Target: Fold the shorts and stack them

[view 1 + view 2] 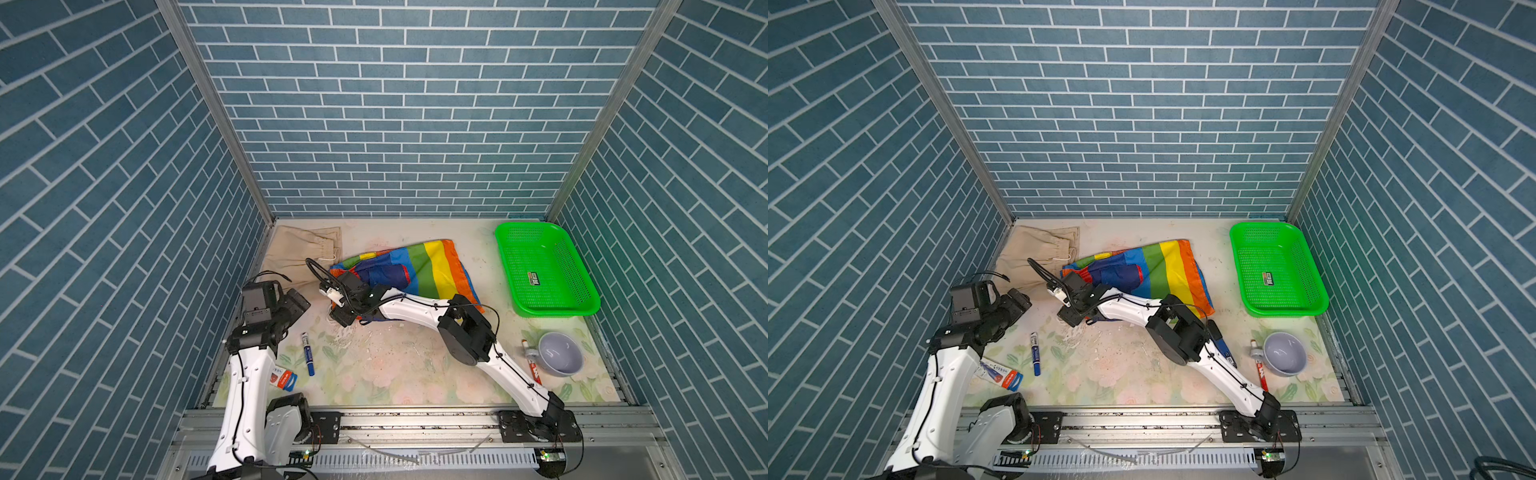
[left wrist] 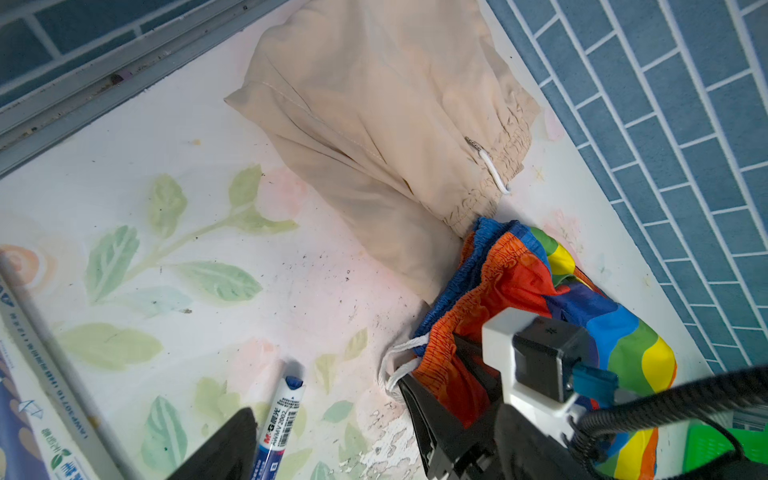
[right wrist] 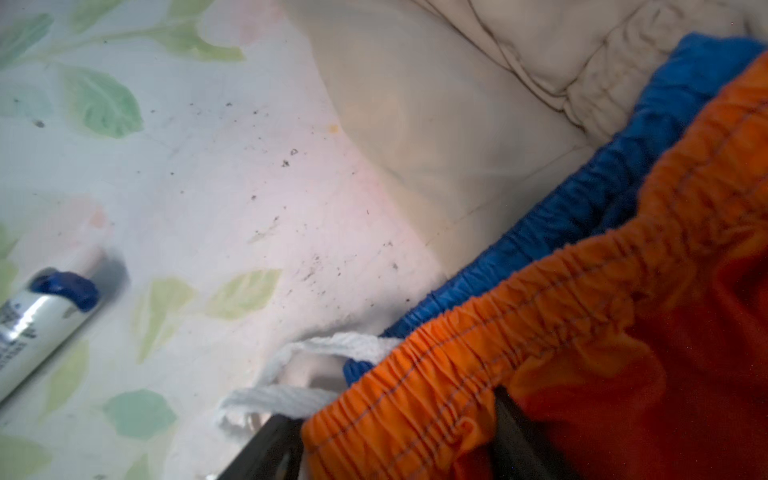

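Item 1: beige shorts (image 1: 299,249), crumpled, far-left corner of floral table (image 1: 395,365).
Item 2: rainbow-striped shorts (image 1: 432,266), spread at far centre. The orange waistband (image 3: 540,332) end is on the left, overlapping the near edge of the beige pair, with a white drawstring (image 3: 291,374) trailing.
Item 3: right gripper (image 1: 341,318), reaching across to that waistband. Jaws apart, gathered orange cloth lying between them.
Item 4: left gripper (image 1: 299,303), near-left, above bare table. Jaws apart, holding nothing.
Sundries: green mesh basket (image 1: 536,257) far right, blue marker (image 1: 307,353) near left, lilac mug (image 1: 561,359) near right.
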Controlling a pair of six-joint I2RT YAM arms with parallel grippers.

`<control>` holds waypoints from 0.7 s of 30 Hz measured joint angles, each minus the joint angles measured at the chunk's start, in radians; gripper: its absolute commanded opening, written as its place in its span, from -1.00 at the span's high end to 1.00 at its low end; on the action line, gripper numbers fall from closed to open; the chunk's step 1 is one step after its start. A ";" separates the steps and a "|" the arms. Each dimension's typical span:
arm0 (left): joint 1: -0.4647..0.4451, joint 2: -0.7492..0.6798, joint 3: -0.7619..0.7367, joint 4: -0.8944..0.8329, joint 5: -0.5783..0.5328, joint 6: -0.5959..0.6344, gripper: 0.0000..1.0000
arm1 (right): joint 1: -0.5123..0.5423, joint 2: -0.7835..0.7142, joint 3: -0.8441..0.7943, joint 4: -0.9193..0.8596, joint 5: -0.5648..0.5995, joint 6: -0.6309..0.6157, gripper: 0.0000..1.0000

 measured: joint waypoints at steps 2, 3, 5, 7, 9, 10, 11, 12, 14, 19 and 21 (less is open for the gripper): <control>0.002 0.009 -0.014 0.012 0.011 0.000 -0.81 | -0.003 0.001 0.002 -0.003 -0.008 0.005 -0.21; 0.003 0.016 -0.023 0.016 0.016 0.000 -0.81 | -0.005 0.001 0.002 -0.003 -0.014 0.012 -0.09; 0.004 0.030 -0.038 0.026 0.027 -0.002 -0.81 | -0.008 0.001 -0.001 0.002 -0.025 0.029 0.09; 0.004 0.040 -0.053 0.037 0.036 -0.006 -0.81 | -0.017 -0.002 -0.017 0.025 -0.048 0.047 0.23; 0.005 0.049 -0.072 0.056 0.051 -0.011 -0.83 | -0.029 -0.013 -0.047 0.057 -0.087 0.065 0.38; 0.005 0.054 -0.082 0.068 0.060 -0.015 -0.83 | -0.035 -0.020 -0.066 0.076 -0.108 0.078 0.47; 0.005 0.061 -0.095 0.085 0.072 -0.019 -0.83 | -0.045 -0.031 -0.093 0.100 -0.134 0.097 0.60; 0.005 0.071 -0.108 0.104 0.084 -0.026 -0.83 | -0.053 -0.042 -0.121 0.126 -0.159 0.120 0.73; 0.005 0.097 -0.132 0.148 0.119 -0.042 -0.83 | -0.073 -0.069 -0.188 0.188 -0.210 0.160 0.99; 0.003 0.176 -0.193 0.287 0.206 -0.092 -0.83 | -0.115 -0.131 -0.346 0.325 -0.307 0.243 1.00; -0.005 0.203 -0.196 0.335 0.227 -0.111 -0.85 | -0.130 -0.154 -0.414 0.395 -0.346 0.286 1.00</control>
